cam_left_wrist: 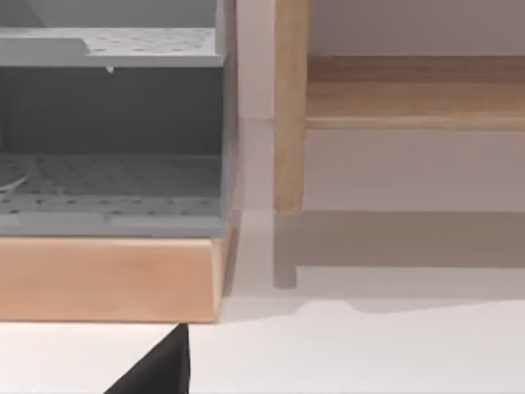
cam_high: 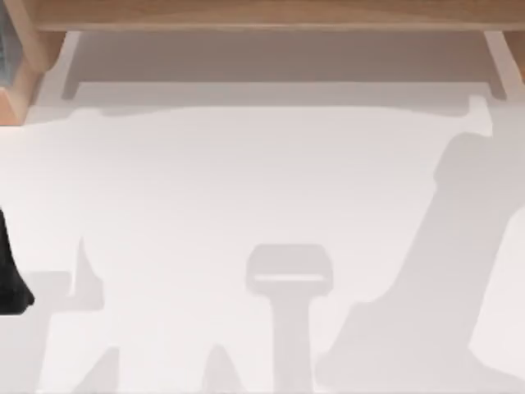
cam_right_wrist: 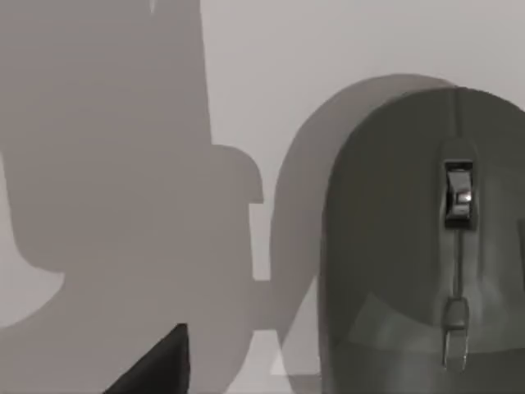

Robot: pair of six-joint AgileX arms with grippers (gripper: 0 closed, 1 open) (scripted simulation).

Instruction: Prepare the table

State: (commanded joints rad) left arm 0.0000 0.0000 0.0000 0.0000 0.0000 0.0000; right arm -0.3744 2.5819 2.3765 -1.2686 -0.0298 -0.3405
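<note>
Top view: the white desk takes up nearly the whole frame, bare apart from broad grey shadows of the arms cast across its lower half. A light-brown wooden shelf frame runs along the upper edge, with a wooden corner block at the upper left. A dark part of the left arm is seen at the left edge of the frame, low down; whether the left tool is open or closed cannot be told.

From the left wrist view, a grey perforated rack is seen seated on a wooden base at the left of the frame, with a wooden post and shelf board beside it, and the desk surface below.

From the right wrist view, a dark grey computer mouse with a scroll wheel is seen lying on the desk at the right of the frame, close beneath the right arm's camera. The right tool's state cannot be told either.

As a judgement, the mouse is likely the next thing to be handled. Its domed, smooth shell could be squeezed out sideways if it is gripped off-centre, and it could be pushed across the desk if the descent is misaligned. On the left side, the rack and post could be struck by a careless swing.
</note>
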